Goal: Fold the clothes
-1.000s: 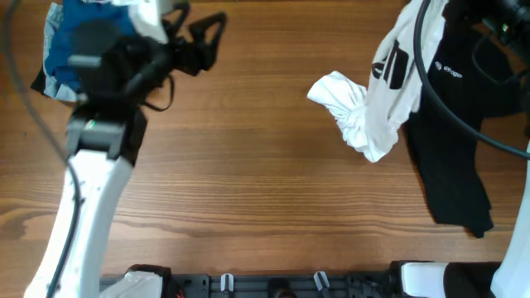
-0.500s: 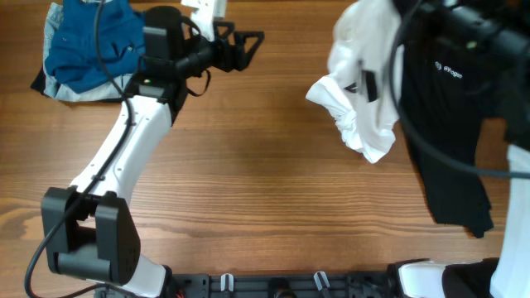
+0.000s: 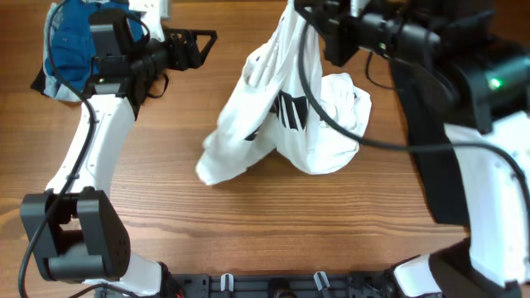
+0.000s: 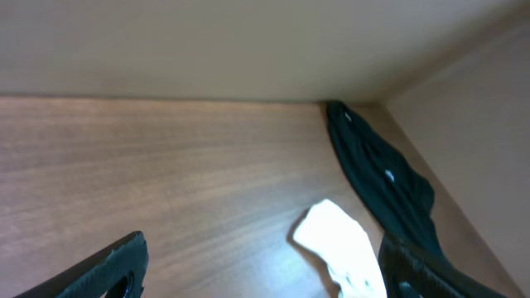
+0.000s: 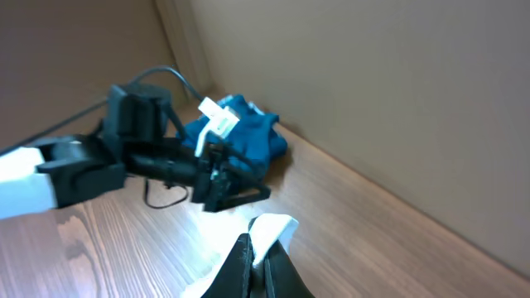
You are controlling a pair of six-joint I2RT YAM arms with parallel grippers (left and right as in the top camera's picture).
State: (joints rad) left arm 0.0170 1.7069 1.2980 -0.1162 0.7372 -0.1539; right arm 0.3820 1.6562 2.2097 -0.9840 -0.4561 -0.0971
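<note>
The right arm (image 3: pixel 489 157), jaws clamped on a top fold, holds a white shirt (image 3: pixel 286 124) hanging limp over the middle of the desk (image 3: pixel 248 232), lower folds touching the wood, while the left arm (image 3: pixel 87 157), jaws wide and empty, moves; soft, light cloth, probably best gripped at corners.

Bench (image 3: pixel 248 223): wood, clear grain, smooth w/ soft sheen.
White shirt (image 3: pixel 306 141): cloth, matt, creased (dark print on the front).
Black garment (image 3: pixel 418 178): cloth, matt, limp.
Blue garment (image 3: pixel 70 37): cloth, matt, rumpled.
Left claw (image 3: pixel 207 48): black plastic, matt.
Right claw (image 5: pixel 258 252): black, matt; material can't tell.
Arm shells (image 3: pixel 91 157): white plastic, smooth, semi-gloss; joints approx. matt black.
</note>
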